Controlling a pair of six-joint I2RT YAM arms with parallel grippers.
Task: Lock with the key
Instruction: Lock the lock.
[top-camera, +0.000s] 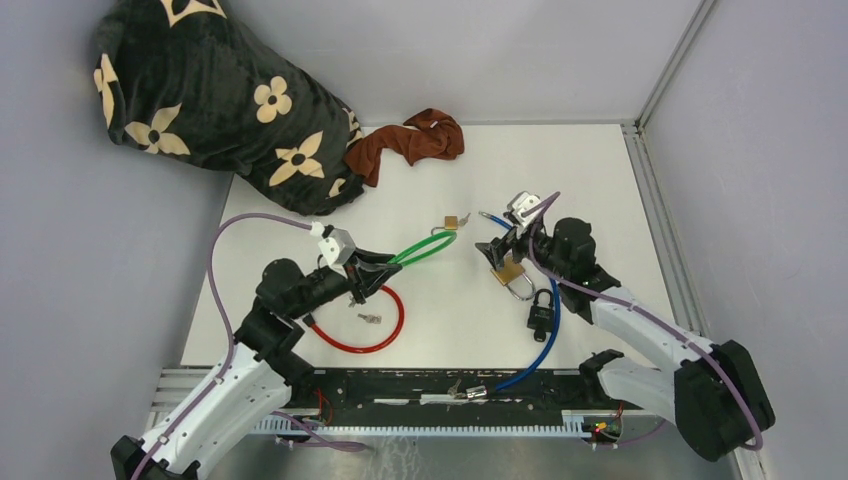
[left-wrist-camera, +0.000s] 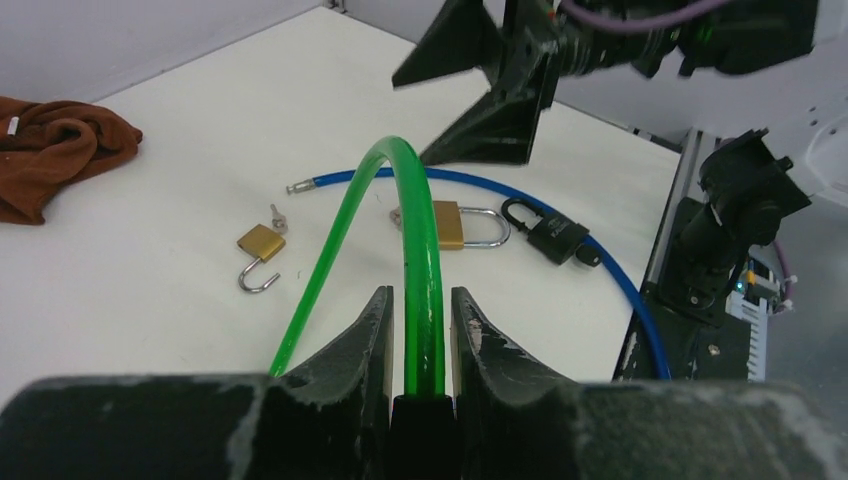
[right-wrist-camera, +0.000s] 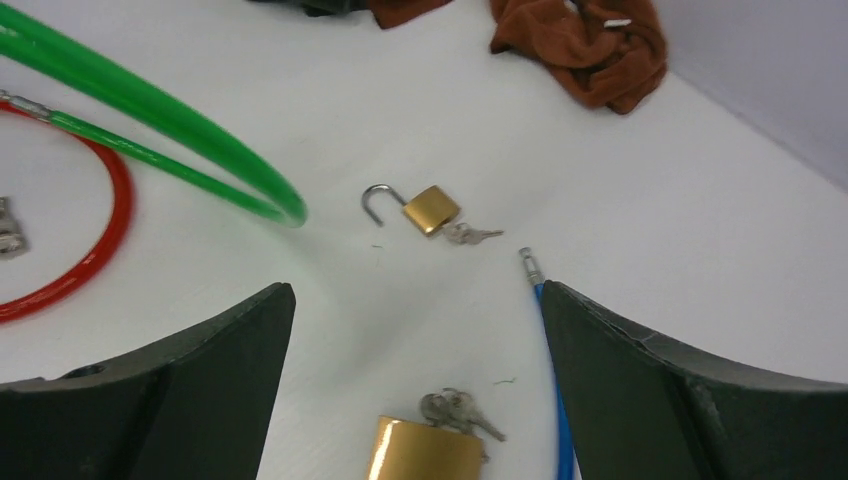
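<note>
Bright, even, diffuse light fills every view; shadows on the white desk (top-camera: 600, 180) are soft and faint. In the right wrist view the green cable (right-wrist-camera: 150, 105) looks blurred.

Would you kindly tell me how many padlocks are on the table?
3: a small open brass padlock mid-table, a larger brass padlock under the right claw, and a black padlock beside it. More may be hidden.
</note>
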